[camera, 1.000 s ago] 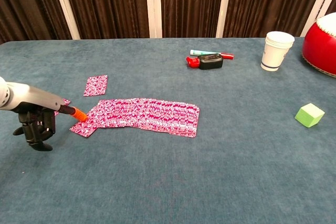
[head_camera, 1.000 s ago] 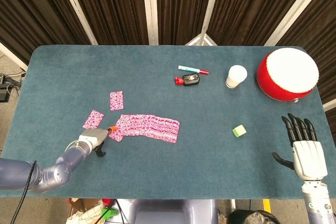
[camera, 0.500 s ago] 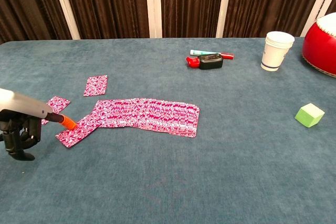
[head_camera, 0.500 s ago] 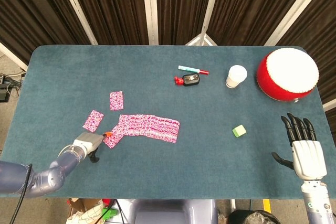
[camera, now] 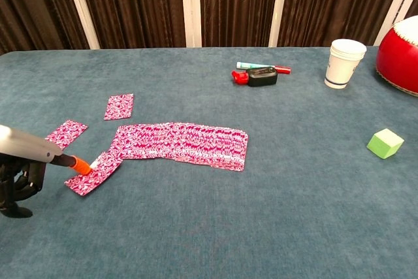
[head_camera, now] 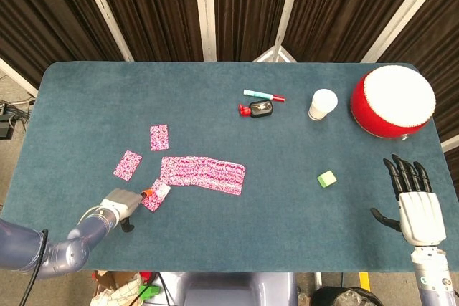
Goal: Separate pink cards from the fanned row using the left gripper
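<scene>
A fanned row of pink patterned cards (head_camera: pixel 203 174) (camera: pixel 183 142) lies on the blue table. One pink card (head_camera: pixel 155 195) (camera: pixel 93 173) sits just off the row's left end, tilted, barely touching it. My left hand (head_camera: pixel 118 204) (camera: pixel 23 168) presses the card's left edge with an outstretched orange fingertip (camera: pixel 80 164); its other fingers curl downward. Two more pink cards lie apart: one (head_camera: pixel 127 165) (camera: pixel 65 132) left of the row, another (head_camera: pixel 159 137) (camera: pixel 119 106) behind it. My right hand (head_camera: pixel 412 202) hovers at the table's near right, fingers spread, holding nothing.
A white paper cup (head_camera: pixel 323 104) (camera: pixel 343 63) and a red drum (head_camera: pixel 392 101) stand at the far right. A green cube (head_camera: pixel 327 178) (camera: pixel 385 142) lies right of the row. A marker (head_camera: pixel 264 95) and a black-and-red gadget (head_camera: pixel 257 110) lie behind the middle.
The left hand has pulled back toward the near left edge, dragging the end card out of the fanned row under its fingertip. The right hand has not moved.
</scene>
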Robot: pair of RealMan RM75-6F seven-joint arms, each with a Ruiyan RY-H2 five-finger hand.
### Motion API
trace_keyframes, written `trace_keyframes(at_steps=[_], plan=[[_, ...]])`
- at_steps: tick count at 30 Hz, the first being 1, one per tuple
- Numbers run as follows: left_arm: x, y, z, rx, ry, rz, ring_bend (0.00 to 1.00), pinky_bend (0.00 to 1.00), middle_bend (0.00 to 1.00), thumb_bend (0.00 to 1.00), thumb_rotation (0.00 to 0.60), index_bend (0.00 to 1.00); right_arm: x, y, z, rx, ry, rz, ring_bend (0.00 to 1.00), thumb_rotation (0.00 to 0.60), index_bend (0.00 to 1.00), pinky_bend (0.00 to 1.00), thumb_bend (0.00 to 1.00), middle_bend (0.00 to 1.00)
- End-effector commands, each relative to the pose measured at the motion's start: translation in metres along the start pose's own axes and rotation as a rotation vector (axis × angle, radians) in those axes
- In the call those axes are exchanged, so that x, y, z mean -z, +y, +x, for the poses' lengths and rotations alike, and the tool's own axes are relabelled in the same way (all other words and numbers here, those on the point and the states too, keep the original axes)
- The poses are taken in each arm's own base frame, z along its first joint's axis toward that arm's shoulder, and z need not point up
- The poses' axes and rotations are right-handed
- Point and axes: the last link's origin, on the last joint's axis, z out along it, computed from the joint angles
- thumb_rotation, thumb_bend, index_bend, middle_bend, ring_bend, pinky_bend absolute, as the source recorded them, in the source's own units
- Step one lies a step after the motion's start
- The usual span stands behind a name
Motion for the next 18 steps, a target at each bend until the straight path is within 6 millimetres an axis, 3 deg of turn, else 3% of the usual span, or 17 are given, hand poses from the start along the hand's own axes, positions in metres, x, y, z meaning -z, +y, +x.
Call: trace_keyframes(at_steps=[1, 18], plan=[[0.004, 0.001, -0.001, -0.010, 0.000, -0.002, 0.61, 0.68, 0.75, 0.48, 0.600, 0.07, 0.000, 0.000, 0.000, 0.002, 0.000, 0.001, 0.10, 0.600, 0.09, 0.07, 0.13, 0.07], [0.016, 0.003, -0.004, -0.036, 0.008, 0.004, 0.61, 0.68, 0.75, 0.48, 0.600, 0.07, -0.001, -0.001, 0.000, 0.000, 0.002, 0.000, 0.10, 0.600, 0.09, 0.07, 0.13, 0.07]])
